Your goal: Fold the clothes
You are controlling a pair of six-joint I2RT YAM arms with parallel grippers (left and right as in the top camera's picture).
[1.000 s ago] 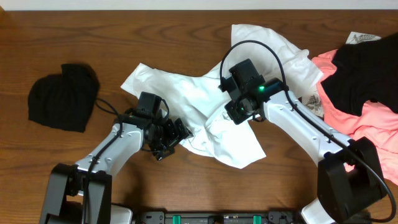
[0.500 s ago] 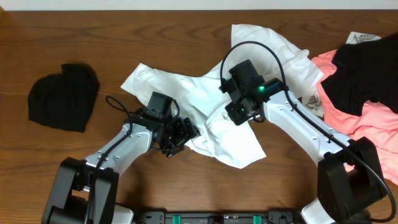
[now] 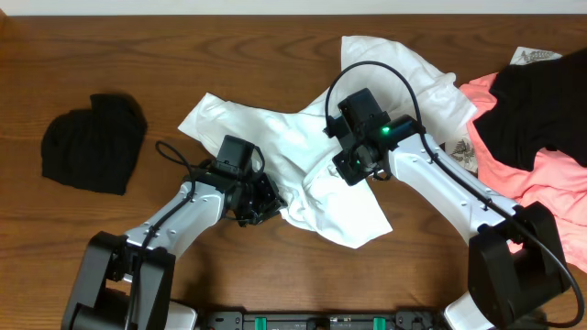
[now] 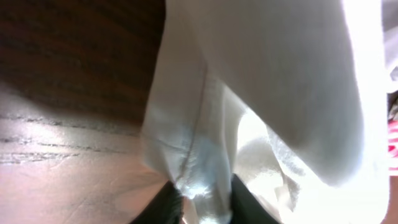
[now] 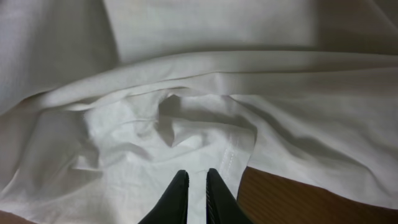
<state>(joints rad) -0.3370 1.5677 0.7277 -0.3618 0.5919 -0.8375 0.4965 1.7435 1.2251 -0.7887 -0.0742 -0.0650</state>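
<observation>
The white T-shirt (image 3: pixel 312 147) lies crumpled across the middle of the table. My left gripper (image 3: pixel 263 197) is at its lower left edge. In the left wrist view the left gripper (image 4: pixel 205 205) is closing on a bunched fold of the shirt's hem (image 4: pixel 199 155). My right gripper (image 3: pixel 351 168) hovers above the middle of the shirt. In the right wrist view the right gripper (image 5: pixel 196 196) has its fingers almost together, with nothing held between them. A black garment (image 3: pixel 532 119) lies on a coral-pink one (image 3: pixel 550 183) at the right.
A folded black garment (image 3: pixel 92 142) sits on the wooden table (image 3: pixel 183 55) at the left. A printed patch of fabric (image 3: pixel 461 151) shows beside the coral-pink garment, and another (image 3: pixel 537 55) at the far right corner. Bare wood (image 5: pixel 298 193) shows under the shirt's edge.
My left gripper has moved right to the shirt's lower left hem and is closing on it. The right gripper has stayed in place and its fingers have drawn closer together.
</observation>
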